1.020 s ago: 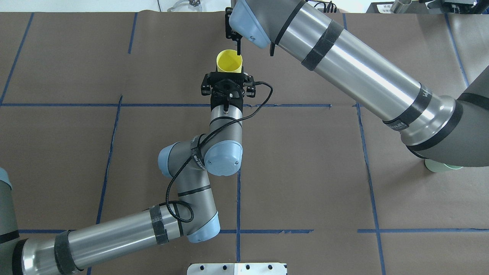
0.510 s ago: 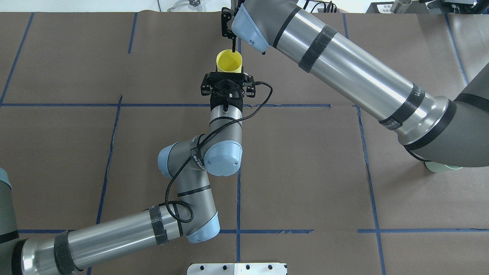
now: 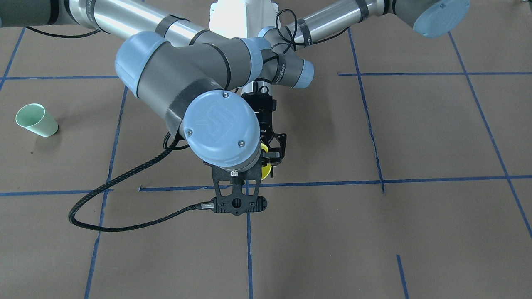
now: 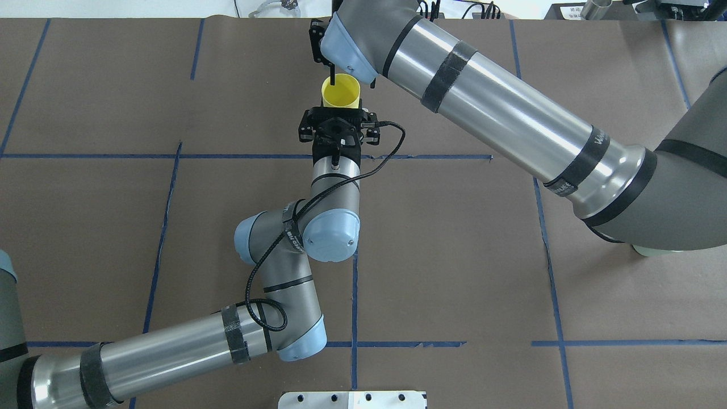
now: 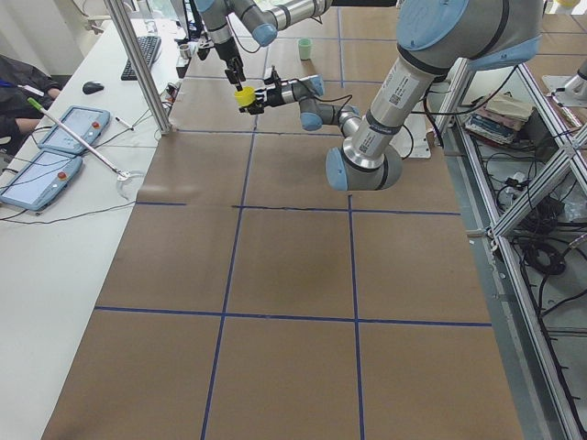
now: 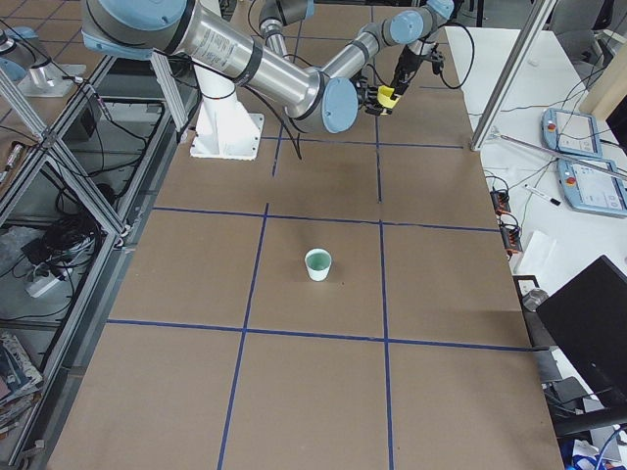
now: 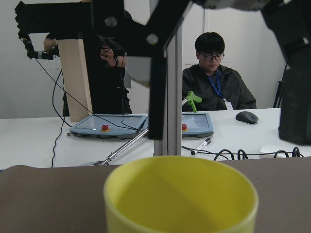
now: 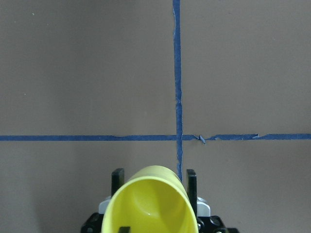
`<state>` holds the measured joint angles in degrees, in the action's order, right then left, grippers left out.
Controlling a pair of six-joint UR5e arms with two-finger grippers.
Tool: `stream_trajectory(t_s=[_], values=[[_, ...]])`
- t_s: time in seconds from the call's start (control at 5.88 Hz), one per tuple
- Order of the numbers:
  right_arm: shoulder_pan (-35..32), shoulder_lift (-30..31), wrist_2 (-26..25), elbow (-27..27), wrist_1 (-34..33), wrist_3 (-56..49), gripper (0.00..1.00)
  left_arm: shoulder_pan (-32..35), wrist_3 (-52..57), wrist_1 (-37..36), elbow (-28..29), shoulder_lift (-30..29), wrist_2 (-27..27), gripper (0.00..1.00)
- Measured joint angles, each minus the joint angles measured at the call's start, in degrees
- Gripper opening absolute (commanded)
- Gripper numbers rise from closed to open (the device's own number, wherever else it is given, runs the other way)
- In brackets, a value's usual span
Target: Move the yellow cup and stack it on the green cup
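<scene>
The yellow cup [image 4: 341, 92] is held upright above the table at the far middle, my left gripper [image 4: 339, 108] shut on its lower wall. It fills the bottom of the left wrist view [image 7: 181, 199] and the right wrist view [image 8: 149, 204]. My right gripper [image 4: 350, 84] points down over it, open. One of its fingers [image 7: 156, 87] hangs over the cup's mouth and the other stands outside the rim. The green cup [image 3: 36, 120] stands upright and alone on the robot's right side of the table [image 6: 318, 264]. In the overhead view it is almost hidden under my right arm.
Brown paper with blue tape lines [image 4: 352, 284] covers the table. My left elbow [image 4: 326, 233] and its cable are in mid-table. A white side table holds pendants [image 5: 55, 147] and a post [image 5: 138, 64]. An operator [image 7: 214, 73] sits beyond the far edge.
My right arm has swung left in the overhead view, carrying its visible finger from the cup's right rim to over its mouth. The left gripper and cup have not moved.
</scene>
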<state>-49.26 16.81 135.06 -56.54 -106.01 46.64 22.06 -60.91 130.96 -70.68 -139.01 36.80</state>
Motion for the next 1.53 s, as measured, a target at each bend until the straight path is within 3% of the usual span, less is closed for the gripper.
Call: stream_trajectory(t_s=[0.34, 1.19, 1.36, 1.53], values=[[0.6, 0.2, -2.1, 0.1, 0.0, -0.4, 0.55, 0.0, 0.0, 0.0, -0.1, 0.1, 0.0, 0.29], [1.1, 0.6, -3.2, -0.1, 0.0, -0.9, 0.51, 0.0, 0.0, 0.0, -0.2, 0.3, 0.1, 0.29], [1.4, 0.7, -3.3, -0.1, 0.0, -0.9, 0.43, 0.0, 0.0, 0.0, -0.2, 0.3, 0.1, 0.29], [1.6, 0.9, -3.5, -0.1, 0.0, -0.8, 0.17, 0.0, 0.0, 0.0, -0.2, 0.3, 0.1, 0.29]])
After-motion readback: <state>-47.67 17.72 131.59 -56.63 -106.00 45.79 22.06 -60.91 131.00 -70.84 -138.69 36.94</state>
